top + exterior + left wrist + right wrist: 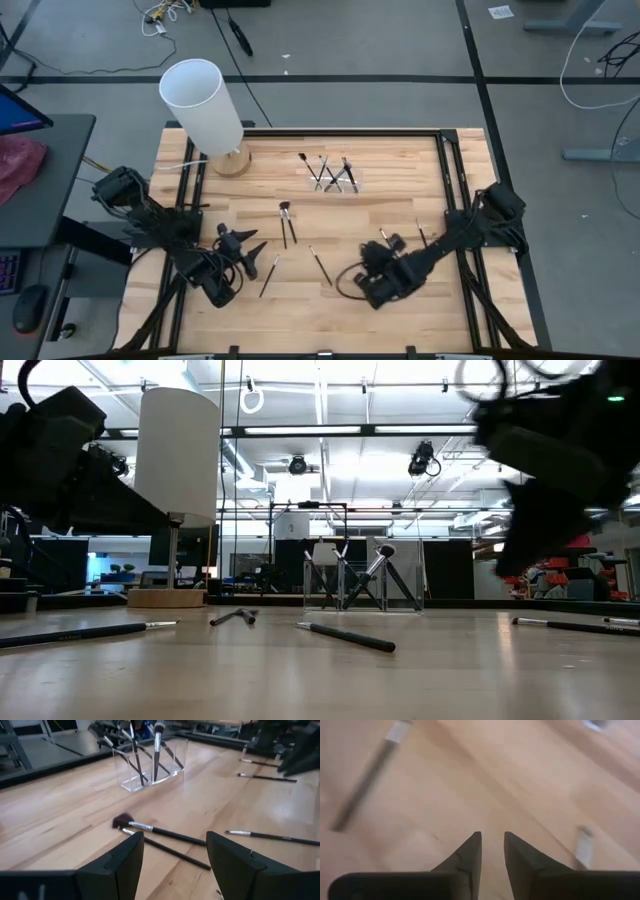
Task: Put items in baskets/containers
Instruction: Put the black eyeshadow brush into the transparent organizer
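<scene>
Several slim dark-handled brushes lie flat on the wooden table: a crossed pair (287, 222) and four single ones. More brushes stand leaning in the clear holder (335, 175) (150, 765) near the far edge. My left gripper (240, 246) (175, 850) is open, low over the table, its fingers pointing at the crossed pair (160, 836). My right gripper (385, 240) (492, 840) points down at bare wood with only a narrow gap between its tips. A blurred brush (365, 785) lies on one side of it and another (582, 847) on the other.
A tall white cylinder (205, 105) on a wooden base stands at the table's far left corner. Black frame rails (450, 180) run along the table's sides. Bare wood lies along the near edge.
</scene>
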Action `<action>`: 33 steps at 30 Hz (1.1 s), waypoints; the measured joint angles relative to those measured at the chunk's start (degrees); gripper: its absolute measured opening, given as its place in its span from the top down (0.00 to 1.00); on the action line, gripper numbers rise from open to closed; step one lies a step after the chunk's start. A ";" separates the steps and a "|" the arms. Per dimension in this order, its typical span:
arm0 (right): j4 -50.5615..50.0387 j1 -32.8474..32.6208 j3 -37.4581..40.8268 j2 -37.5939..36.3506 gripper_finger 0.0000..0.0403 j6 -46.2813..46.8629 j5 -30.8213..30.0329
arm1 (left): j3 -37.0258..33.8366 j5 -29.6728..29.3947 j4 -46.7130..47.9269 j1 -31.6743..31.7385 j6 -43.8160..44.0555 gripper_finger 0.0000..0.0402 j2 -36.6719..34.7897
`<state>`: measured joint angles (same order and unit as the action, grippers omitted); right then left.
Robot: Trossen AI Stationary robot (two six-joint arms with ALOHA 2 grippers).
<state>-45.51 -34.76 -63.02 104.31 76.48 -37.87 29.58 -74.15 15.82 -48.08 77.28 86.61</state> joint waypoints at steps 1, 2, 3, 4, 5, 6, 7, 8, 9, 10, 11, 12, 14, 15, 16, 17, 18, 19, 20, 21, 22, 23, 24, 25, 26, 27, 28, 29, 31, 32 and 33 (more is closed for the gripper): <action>-4.10 -1.12 0.00 0.00 0.81 4.62 -0.67 | 0.00 0.56 -0.08 0.07 0.00 0.45 0.00; -8.09 -2.29 0.04 -0.01 0.82 9.13 -1.28 | 0.00 0.93 -0.16 0.06 0.00 0.45 0.00; -11.40 -3.35 0.42 -0.08 0.82 13.46 -1.82 | 0.00 1.20 -0.20 0.05 0.00 0.45 0.00; -14.04 -4.39 1.03 -0.13 0.82 17.63 -2.13 | 0.00 1.35 -0.27 0.05 0.00 0.45 0.00; -15.80 -5.48 2.02 -0.34 0.82 21.33 -2.12 | 0.00 1.38 -0.27 0.03 0.00 0.45 0.00; -16.59 -6.44 3.22 -0.69 0.81 24.27 -2.12 | 0.00 1.38 -0.27 0.03 -0.01 0.45 0.00; -16.18 -7.30 4.59 -1.18 0.80 26.49 -2.18 | 0.00 1.38 -0.26 0.03 -0.02 0.45 0.00; -14.94 -8.08 6.21 -1.82 0.78 28.44 -2.42 | 0.00 1.38 -0.25 0.03 -0.02 0.45 0.00; -13.47 -8.70 8.02 -2.40 0.76 29.82 -2.83 | 0.00 1.38 -0.25 0.03 -0.02 0.45 0.00; -11.60 -9.22 9.87 -2.93 0.74 30.69 -3.67 | 0.00 1.38 -0.25 0.03 -0.05 0.45 0.00; -9.43 -9.63 11.69 -3.34 0.71 31.08 -4.59 | 0.00 1.36 -0.25 0.03 -0.22 0.45 0.00; -6.91 -9.92 13.45 -3.74 0.68 31.13 -5.48 | 0.00 1.20 -0.25 0.03 -0.48 0.45 0.00; -2.65 -10.15 16.73 -4.09 0.61 30.48 -7.30 | 0.00 0.50 -0.17 0.03 -0.76 0.45 0.00; -0.43 -10.12 18.36 -4.09 0.58 29.99 -8.16 | 0.00 0.16 -0.18 0.06 -1.18 0.45 0.00; 2.11 -10.08 19.94 -4.09 0.55 29.00 -8.96 | 0.00 -0.34 -0.23 0.20 -1.95 0.45 0.00; 4.95 -9.83 21.61 -4.02 0.52 27.44 -9.34 | 0.00 -0.67 -0.24 0.44 -3.28 0.45 0.00; 8.04 -9.50 23.33 -3.90 0.50 25.76 -9.52 | 0.00 -0.74 -0.21 0.87 -4.83 0.45 0.00; 11.05 -9.15 24.99 -3.80 0.48 23.94 -9.51 | 0.00 -0.76 -0.27 1.38 -6.43 0.45 0.00; 14.08 -8.95 26.55 -3.92 0.46 22.15 -10.19 | 0.00 -0.83 -0.45 2.07 -8.12 0.45 0.00; 17.18 -8.80 28.14 -4.09 0.45 20.21 -11.08 | 0.00 -0.80 -0.58 2.89 -9.64 0.45 0.00; 20.00 -8.64 29.60 -4.14 0.44 18.54 -12.09 | 0.00 -0.80 -0.66 3.82 -10.99 0.45 0.00; 22.76 -8.50 31.04 -4.18 0.44 17.23 -12.94 | 0.01 -0.82 -0.78 4.79 -12.29 0.45 0.00; 25.23 -8.38 32.23 -4.17 0.45 16.17 -13.77 | 0.02 -0.79 -0.93 5.93 -13.59 0.45 0.00; 27.06 -8.36 33.24 -4.15 0.46 15.44 -14.59 | 0.02 -0.75 -0.96 7.15 -14.88 0.45 0.00; 28.87 -8.38 34.28 -4.13 0.48 14.81 -15.36 | 0.02 -0.64 -1.01 8.37 -16.01 0.45 0.00; 30.54 -8.38 35.30 -4.15 0.50 14.19 -15.76 | 0.02 -0.59 -0.96 9.58 -16.85 0.45 0.00; 32.23 -8.36 36.28 -4.19 0.53 13.33 -16.14 | 0.02 -0.32 -0.97 10.84 -18.01 0.45 0.00; 33.94 -8.36 37.23 -4.17 0.55 12.13 -16.67 | 0.02 0.29 -1.14 12.05 -18.67 0.45 0.00; 37.65 -8.35 38.96 -4.17 0.61 8.99 -17.56 | 0.02 1.91 -1.49 14.25 -20.13 0.45 0.00; 39.30 -8.34 39.68 -4.17 0.64 7.52 -17.91 | 0.02 2.97 -1.80 15.20 -21.03 0.45 0.00; 40.61 -8.47 40.29 -4.17 0.67 6.28 -18.06 | 0.02 4.00 -2.22 16.01 -21.97 0.45 0.00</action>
<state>-4.90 -43.22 -22.73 100.14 82.76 -55.93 29.61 -70.15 13.61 -32.08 55.31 86.61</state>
